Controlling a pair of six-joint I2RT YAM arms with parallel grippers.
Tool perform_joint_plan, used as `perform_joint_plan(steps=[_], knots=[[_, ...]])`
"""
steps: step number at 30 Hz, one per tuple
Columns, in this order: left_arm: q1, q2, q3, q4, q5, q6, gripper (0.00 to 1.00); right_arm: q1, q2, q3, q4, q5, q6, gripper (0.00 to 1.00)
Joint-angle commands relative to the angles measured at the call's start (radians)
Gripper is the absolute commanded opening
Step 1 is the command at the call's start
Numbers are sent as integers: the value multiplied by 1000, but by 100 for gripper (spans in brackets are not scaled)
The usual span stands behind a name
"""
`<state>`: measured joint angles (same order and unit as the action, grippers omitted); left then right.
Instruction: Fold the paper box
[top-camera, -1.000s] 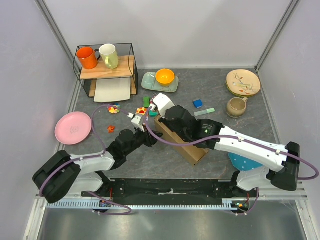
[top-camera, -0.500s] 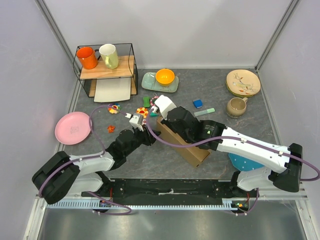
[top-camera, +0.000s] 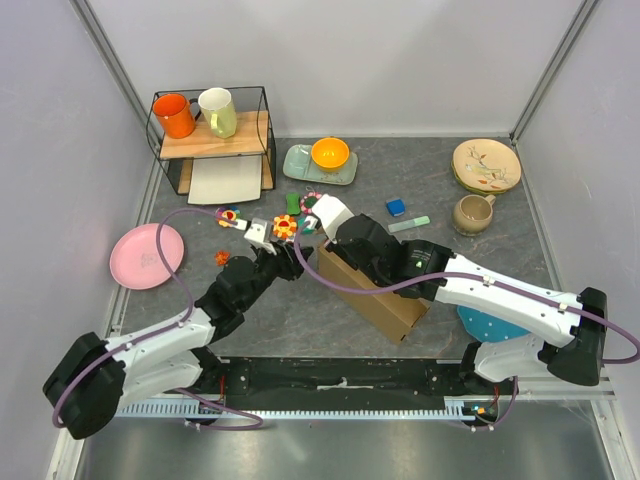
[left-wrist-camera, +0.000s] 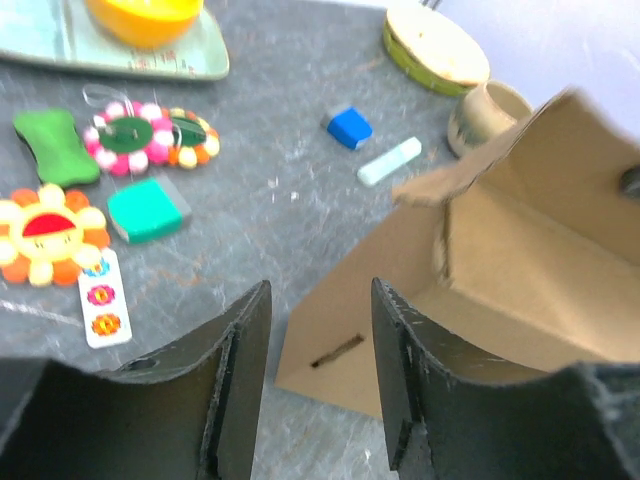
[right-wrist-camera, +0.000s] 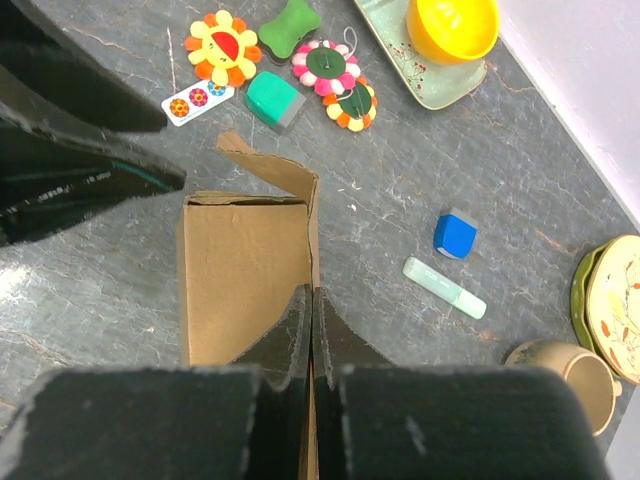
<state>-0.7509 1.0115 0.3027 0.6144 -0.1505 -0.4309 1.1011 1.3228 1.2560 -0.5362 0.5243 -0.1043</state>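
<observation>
Right jaws pinch a wall of the box (top-camera: 378, 298); left jaws, half open and empty, stand just left of it.

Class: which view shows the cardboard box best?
Left wrist: the cardboard box sits large, showing wall, slot and inside. Right wrist looks down on one panel and flap; in the top view the right arm hides most.

Centre of tabletop (top-camera: 290, 330): paper box (top-camera: 372, 292), lying diagonal, far-left to near-right. Behind it: tray (top-camera: 298, 165), bowl (top-camera: 330, 153) on it. Rack (top-camera: 250, 135) in far-left corner; plate (top-camera: 147, 256) at left edge. Far right: mug (top-camera: 472, 213), stacked dishes (top-camera: 486, 165) behind it. Left gripper (left-wrist-camera: 320, 340) just left of the box's far end, apart.
</observation>
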Motion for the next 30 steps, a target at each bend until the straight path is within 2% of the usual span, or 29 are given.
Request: perform_joint_plan(steps=[1,5,8,11,18,25,30], knots=[[22,-66,93,-31,-15,133,52,-1,-34,11,4,-4,-11,0],[27,-65,127,-4,43,132,54,0,-30,10,1,-13,-12,0],[30,-44,157,-5,9,145,56,0,-27,8,-7,-17,-9,0],[53,-28,184,-13,12,176,64,-1,-28,11,-14,-24,-6,0],[88,1,266,-82,202,267,75,2,-25,8,-19,-20,-5,0],[108,58,352,-232,417,328,78,0,-14,10,-18,-12,-12,0],[116,74,398,-338,489,398,78,-1,-17,8,-16,-7,-12,0]])
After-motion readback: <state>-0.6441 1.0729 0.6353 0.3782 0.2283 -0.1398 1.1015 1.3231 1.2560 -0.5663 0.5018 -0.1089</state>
